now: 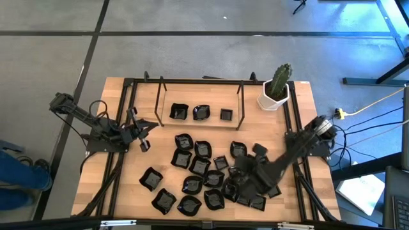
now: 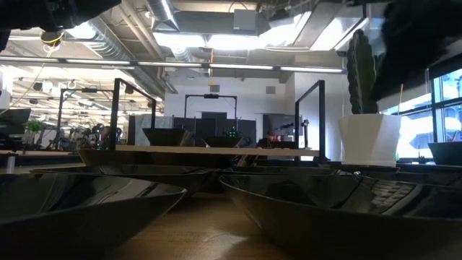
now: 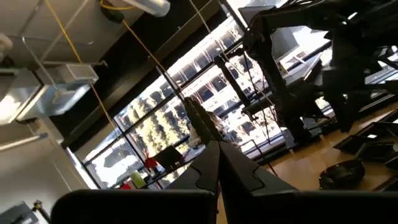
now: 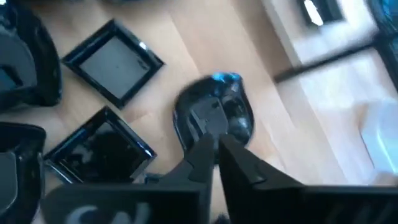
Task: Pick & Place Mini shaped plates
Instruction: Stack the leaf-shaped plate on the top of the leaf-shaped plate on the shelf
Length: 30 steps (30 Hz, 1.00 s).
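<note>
Down among the crowd of mini shaped plates point(image 1: 198, 176) on the front half of the worktop point(image 1: 128, 191), the right end effector point(image 1: 239, 174) is low over the pile, and the right wrist view shows why: its two fingers are drawn nearly together over the rim of a rounded black plate point(image 4: 214, 118), still clear of the edge, though these shallow glossy dishes offer little else to grab. I'd call that an approach still in the air, with no grip on the rim yet. Two square plates point(image 4: 112, 61) lie just beside it, flat on the wood, so the approach has to thread between neighbours.

Up at the back, three plates point(image 1: 201, 113) already sit in a row inside the black frame point(image 1: 160, 96), which looks like the drop-off spot. The white pot with a cactus point(image 1: 276, 89) stands at the back right corner, clear of the traffic.

Over on the left, the left end effector point(image 1: 142, 133) waits closed and empty, lifted off the worktop.
</note>
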### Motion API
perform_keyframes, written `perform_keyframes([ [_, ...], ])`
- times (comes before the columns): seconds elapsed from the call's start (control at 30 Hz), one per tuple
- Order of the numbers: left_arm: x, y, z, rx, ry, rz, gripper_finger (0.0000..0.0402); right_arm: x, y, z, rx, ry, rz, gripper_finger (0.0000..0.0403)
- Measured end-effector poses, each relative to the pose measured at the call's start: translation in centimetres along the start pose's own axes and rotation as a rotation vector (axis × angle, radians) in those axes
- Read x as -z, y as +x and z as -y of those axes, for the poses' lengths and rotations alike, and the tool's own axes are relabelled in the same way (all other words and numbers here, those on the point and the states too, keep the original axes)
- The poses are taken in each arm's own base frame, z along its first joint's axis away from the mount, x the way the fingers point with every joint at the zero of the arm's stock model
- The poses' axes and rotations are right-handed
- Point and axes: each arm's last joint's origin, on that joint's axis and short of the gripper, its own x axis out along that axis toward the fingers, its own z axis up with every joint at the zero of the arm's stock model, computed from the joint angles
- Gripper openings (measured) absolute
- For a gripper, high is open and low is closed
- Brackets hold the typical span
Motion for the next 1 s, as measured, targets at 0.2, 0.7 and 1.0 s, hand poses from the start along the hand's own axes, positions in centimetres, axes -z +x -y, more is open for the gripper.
perform_keyframes([
  [0.2, -0.3, 0.0, 0.1, 0.056, 0.030, 0.086, 0.0004, -0.3, -0.2, -1.3, -0.120, 0.138, 0.020, 0.0013],
  [0.7, -0.7, -0.1, 0.0, 0.088, 0.035, 0.165, 0.0003, -7.5, 4.7, 0.3, -0.421, 0.203, -0.202, 0.0036],
  [1.0, -0.7, -0.1, 0.0, 0.089, 0.035, 0.164, 0.0002, -9.5, 8.2, 3.3, -0.372, 0.348, -0.335, 0.0125],
])
